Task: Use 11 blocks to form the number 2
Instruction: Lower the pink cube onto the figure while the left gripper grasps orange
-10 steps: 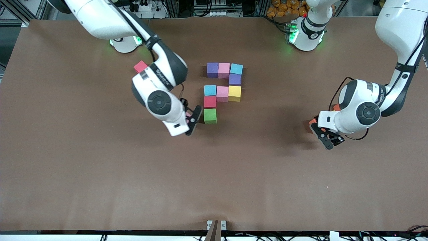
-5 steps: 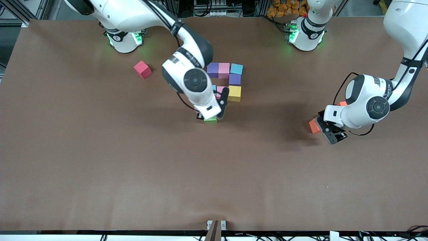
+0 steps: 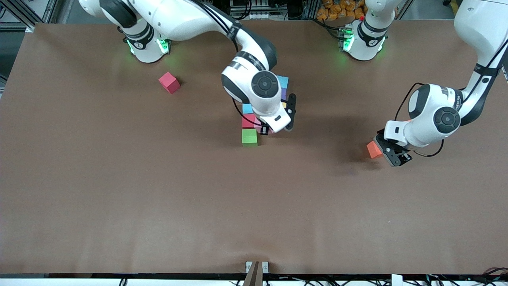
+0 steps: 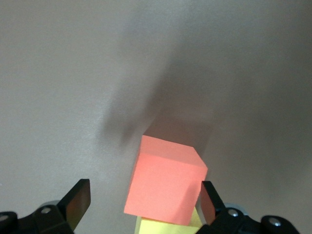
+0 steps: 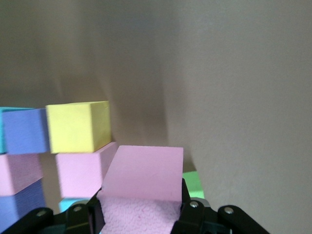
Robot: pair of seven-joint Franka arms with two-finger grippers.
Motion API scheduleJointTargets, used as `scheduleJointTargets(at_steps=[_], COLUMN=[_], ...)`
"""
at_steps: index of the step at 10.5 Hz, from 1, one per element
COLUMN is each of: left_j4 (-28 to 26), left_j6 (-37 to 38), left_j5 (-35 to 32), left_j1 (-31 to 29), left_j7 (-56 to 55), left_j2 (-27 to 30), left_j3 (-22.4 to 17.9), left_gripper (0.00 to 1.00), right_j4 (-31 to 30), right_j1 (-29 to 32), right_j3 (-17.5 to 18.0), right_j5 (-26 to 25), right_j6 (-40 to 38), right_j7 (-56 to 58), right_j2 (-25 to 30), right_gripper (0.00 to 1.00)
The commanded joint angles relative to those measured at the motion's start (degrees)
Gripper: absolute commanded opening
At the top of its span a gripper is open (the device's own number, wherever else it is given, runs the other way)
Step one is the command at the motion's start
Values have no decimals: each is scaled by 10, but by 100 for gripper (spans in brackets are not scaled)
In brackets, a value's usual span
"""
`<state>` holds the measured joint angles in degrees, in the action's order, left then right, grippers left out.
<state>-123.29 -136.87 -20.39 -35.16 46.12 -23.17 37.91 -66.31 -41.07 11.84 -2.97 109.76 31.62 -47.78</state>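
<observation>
Blocks of the unfinished number 2 [image 3: 265,107] sit upper centre in the front view, under my right gripper [image 3: 278,126]. Right wrist view: jaws shut on a pink block [image 5: 142,183], bound beside the green block [image 3: 249,137]. Left wrist view: my left gripper [image 4: 141,204] gapes around the orange block [image 4: 165,181], ungripped.

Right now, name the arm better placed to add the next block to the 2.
Right: its gripper is shut on a pink block over the figure beside the green block. The left gripper is open by the orange block.
</observation>
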Motion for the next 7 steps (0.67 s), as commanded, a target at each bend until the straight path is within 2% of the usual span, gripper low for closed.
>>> scheduleJointTargets(at_steps=[1,7], left_j4=[-25,-34], left_j6=[-13,-19], left_j5=[-18,-40], left_j1=[-10,-10], left_j7=[5,5], left_j2=[21,8], left_j3=[7,7], left_gripper=[100,100], right_j4=[58,78], right_j1=[-21,-28], right_j3=[-28,-37], right_j5=[-7,-12], right_j6=[-9,21], right_j7=[2,1], right_j2=[-46,-79], right_gripper=[0,0])
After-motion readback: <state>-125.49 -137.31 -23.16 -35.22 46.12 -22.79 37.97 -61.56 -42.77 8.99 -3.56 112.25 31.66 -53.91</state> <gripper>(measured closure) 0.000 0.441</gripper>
